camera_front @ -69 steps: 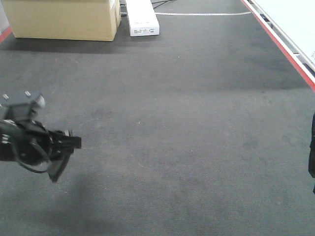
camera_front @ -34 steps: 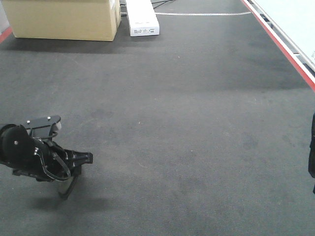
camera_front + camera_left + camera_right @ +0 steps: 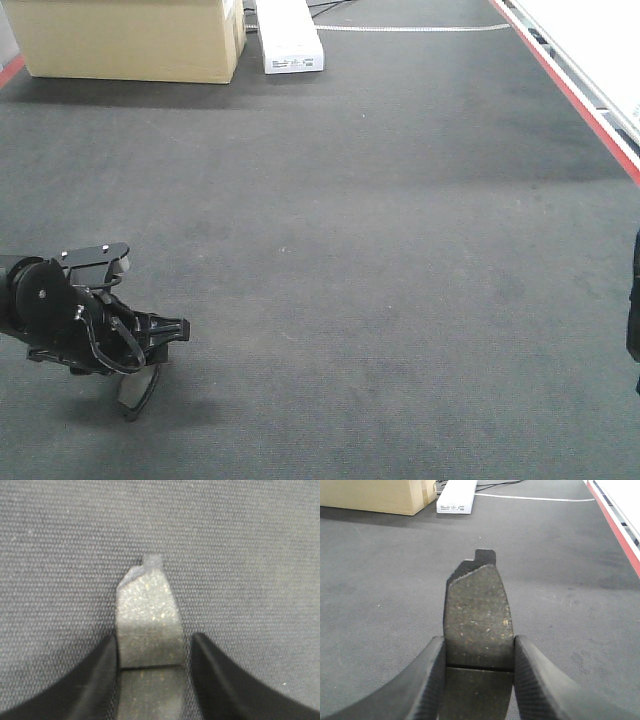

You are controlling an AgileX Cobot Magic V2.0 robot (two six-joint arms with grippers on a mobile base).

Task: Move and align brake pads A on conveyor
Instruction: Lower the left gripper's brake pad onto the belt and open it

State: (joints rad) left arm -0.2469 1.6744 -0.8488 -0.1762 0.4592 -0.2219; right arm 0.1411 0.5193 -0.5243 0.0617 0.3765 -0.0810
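Brake pads A [image 3: 147, 610]: 1 laid on the table [image 3: 400, 250] afaict, left claw [image 3: 152, 639] opened around that 1, right claw [image 3: 478, 640] grips another higher up, so placing+aligning still todo.

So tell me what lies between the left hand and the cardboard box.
Nothing: the front view shows only bare charcoal carpet-like belt between the black left hand and the tan cardboard box.
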